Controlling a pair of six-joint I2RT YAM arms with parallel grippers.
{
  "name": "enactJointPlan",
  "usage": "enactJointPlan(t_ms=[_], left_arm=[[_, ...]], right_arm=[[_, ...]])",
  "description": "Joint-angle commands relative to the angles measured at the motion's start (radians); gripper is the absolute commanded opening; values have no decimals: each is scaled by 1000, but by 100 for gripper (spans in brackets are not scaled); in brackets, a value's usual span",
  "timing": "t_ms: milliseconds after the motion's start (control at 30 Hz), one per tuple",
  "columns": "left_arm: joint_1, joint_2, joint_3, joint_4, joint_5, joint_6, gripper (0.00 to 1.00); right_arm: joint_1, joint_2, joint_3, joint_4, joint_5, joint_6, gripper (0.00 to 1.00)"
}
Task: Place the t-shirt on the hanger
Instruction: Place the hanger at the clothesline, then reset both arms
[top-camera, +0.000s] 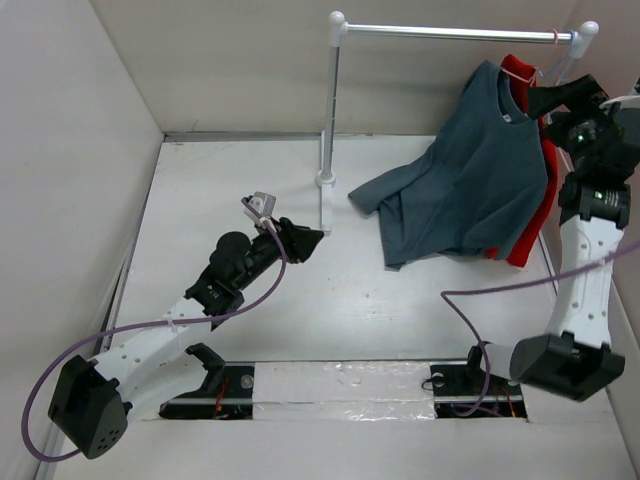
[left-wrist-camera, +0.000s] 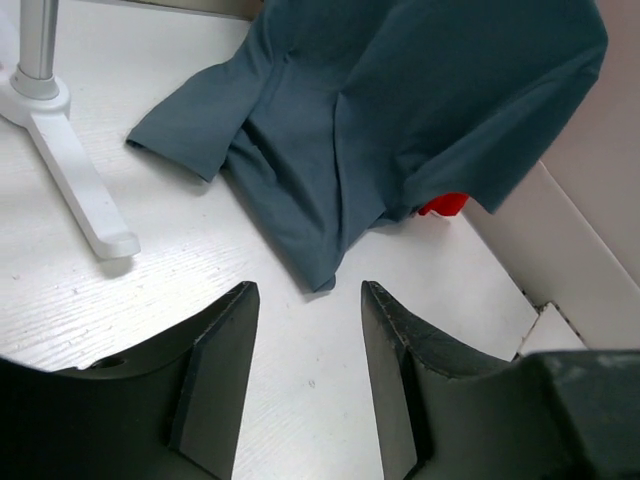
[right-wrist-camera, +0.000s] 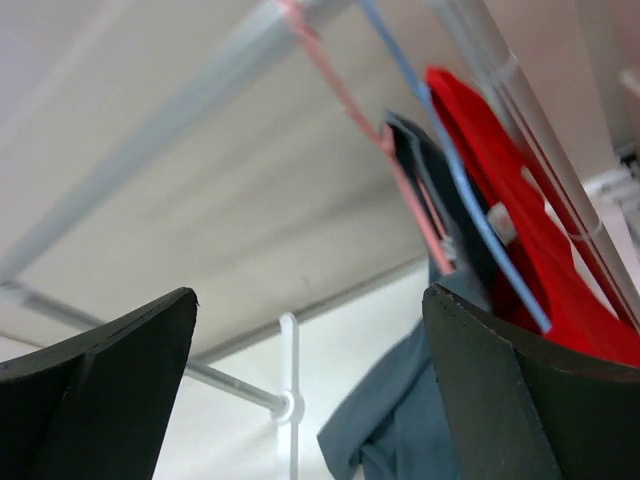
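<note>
The slate blue-grey t-shirt (top-camera: 470, 180) hangs by its collar from the right end of the rail, and its lower part and one sleeve lie spread on the table. It also shows in the left wrist view (left-wrist-camera: 400, 100) and the right wrist view (right-wrist-camera: 400, 430). The pink wire hanger (right-wrist-camera: 350, 100) runs from the rail down into the shirt's collar; its lower part is hidden in the cloth. My right gripper (top-camera: 535, 100) is open and empty, raised beside the collar (right-wrist-camera: 310, 295). My left gripper (top-camera: 312, 240) is open and empty, raised well above the table, short of the shirt's hem (left-wrist-camera: 308, 290).
A bright red t-shirt (top-camera: 525, 235) on a pale blue hanger (right-wrist-camera: 470, 220) hangs just behind the grey one. The rack's rail (top-camera: 450, 33) crosses the back, with its post (top-camera: 330, 110) and white foot (left-wrist-camera: 70, 170) standing mid-table. Walls close in left, back and right.
</note>
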Motion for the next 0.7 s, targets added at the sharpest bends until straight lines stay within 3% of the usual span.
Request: enactJointPlan(t_ms=[0,133,233,400,500,667], left_arm=[[-7,-23,-1,32,-39,20,43],[-7,-52,5,31,-64,-16,45],[-7,-92,21,19,-79,-55,45],[-7,-224,45,2,-104,-106,47],[-7,-319,74,-40,-127,-122,47],[-7,-472,129,-130,-134,-109,48]], right_arm=[[36,-156,-20,84,53,-11,100],[81,-311,-135,142,-76,6,100],[136,-453,-312,277,-229,47,100],[219,-706,-565,340,-424,67,100],[231,-803,-601,283,-484,51,100],[269,-956,-434,-48,-408,-75,100]])
